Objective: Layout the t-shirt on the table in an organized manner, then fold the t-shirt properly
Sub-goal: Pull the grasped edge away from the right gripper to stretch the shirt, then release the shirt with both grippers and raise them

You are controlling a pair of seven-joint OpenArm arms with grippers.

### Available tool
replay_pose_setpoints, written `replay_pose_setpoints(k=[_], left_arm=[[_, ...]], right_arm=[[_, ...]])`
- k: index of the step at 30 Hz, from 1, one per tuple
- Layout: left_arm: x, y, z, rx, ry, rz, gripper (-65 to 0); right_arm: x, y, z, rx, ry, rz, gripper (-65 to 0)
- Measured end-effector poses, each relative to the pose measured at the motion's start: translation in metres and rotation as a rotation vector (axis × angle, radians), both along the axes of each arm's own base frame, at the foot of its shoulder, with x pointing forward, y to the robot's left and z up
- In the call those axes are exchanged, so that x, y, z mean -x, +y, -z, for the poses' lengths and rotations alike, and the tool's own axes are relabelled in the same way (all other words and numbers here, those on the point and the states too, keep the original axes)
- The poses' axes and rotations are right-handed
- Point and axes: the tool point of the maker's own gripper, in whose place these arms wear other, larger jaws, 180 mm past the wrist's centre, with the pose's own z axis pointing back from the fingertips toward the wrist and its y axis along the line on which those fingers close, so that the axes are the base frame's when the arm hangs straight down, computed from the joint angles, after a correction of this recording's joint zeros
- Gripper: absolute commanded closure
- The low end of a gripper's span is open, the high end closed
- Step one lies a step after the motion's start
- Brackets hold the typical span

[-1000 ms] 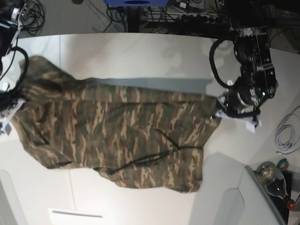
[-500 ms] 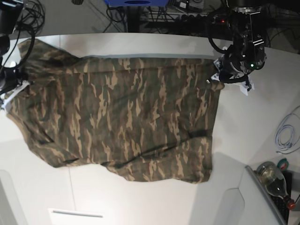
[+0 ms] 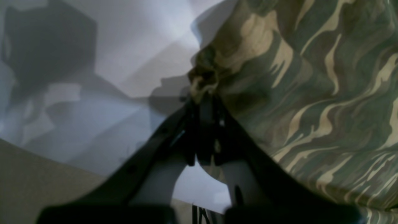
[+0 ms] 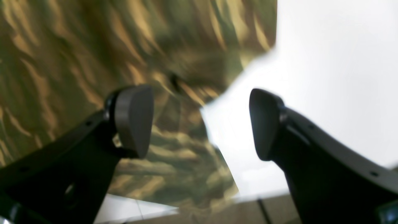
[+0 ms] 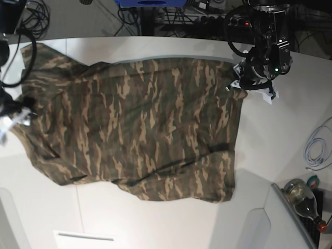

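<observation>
Bench top first: the big smooth white bench (image 5: 155,49) carries the soft camouflage t-shirt in brown, tan and dark green (image 5: 135,129), spread nearly flat with its long axis running across the base view from one arm to the other. One end of the cloth lies at the left claw (image 5: 244,83) on that view's right, the other end beside the right claw (image 4: 200,123) at the far left. The left claw is pressed together, pinching a bunched corner of the t-shirt just above the bench. The right claw stands spread wide and holds nothing; in its wrist view the cloth's edge lies under and just beyond its left pad (image 4: 133,119), so my guess is that corner is free.
</observation>
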Motion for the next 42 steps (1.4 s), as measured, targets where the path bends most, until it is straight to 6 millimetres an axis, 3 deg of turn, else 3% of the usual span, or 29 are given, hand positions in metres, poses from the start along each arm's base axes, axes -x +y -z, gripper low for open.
replay_pose_setpoints(k=[2,6,7,10,20,27,29,32,35,36,38,39,42], left_arm=[[0.0,-0.001,0.0,0.0,0.0,-0.001,0.0],[0.0,0.0,-0.004,-0.006,-0.007,0.003,0.0],[0.001,0.0,-0.004,-0.012,-0.002,0.005,0.0],[0.002,-0.002,-0.006,-0.004,-0.002,0.008,0.0],[-0.016,-0.005,-0.013,0.006,-0.038,0.004,0.0],[-0.024,-0.005,-0.02,0.008,-0.067,0.005,0.0],[-0.031,-0.004,-0.034,-0.004,-0.112,0.011,-5.6],[-0.044,-0.001,-0.051,-0.031,-0.175,0.021,-11.4],[-0.044,-0.004,-0.058,-0.027,-0.191,0.028,-15.0],[-0.045,-0.004,-0.059,-0.031,-0.194,0.029,-16.3],[-0.046,-0.006,-0.06,-0.02,-0.197,0.029,-19.6],[-0.046,-0.005,-0.06,-0.023,-0.198,0.029,-21.4],[-0.045,0.005,-0.061,-0.044,-0.196,0.018,-26.7]], right_arm=[[-0.02,0.023,0.014,-0.032,0.002,-0.09,-36.8],[-0.033,0.031,0.049,-0.018,0.107,-0.17,-4.8],[-0.035,0.031,0.056,-0.036,0.134,-0.163,0.0],[-0.034,0.029,0.078,-0.048,0.226,-0.146,-5.3],[-0.105,0.013,0.078,-0.014,0.069,-0.112,-5.4],[-0.108,0.014,0.071,0.011,0.098,-0.152,-6.3],[-0.111,0.024,0.058,0.003,0.025,-0.179,-6.6],[-0.094,0.041,0.02,-0.097,-0.127,-0.149,-16.7],[-0.045,0.068,-0.019,-0.186,-0.212,-0.144,-34.8],[-0.035,0.079,-0.036,-0.223,-0.263,-0.146,-38.1],[-0.013,0.116,-0.061,-0.358,-0.357,-0.154,-38.6],[-0.004,0.132,-0.063,-0.421,-0.371,-0.146,-38.1],[0.038,0.168,-0.037,-0.553,-0.257,-0.131,-37.7]])
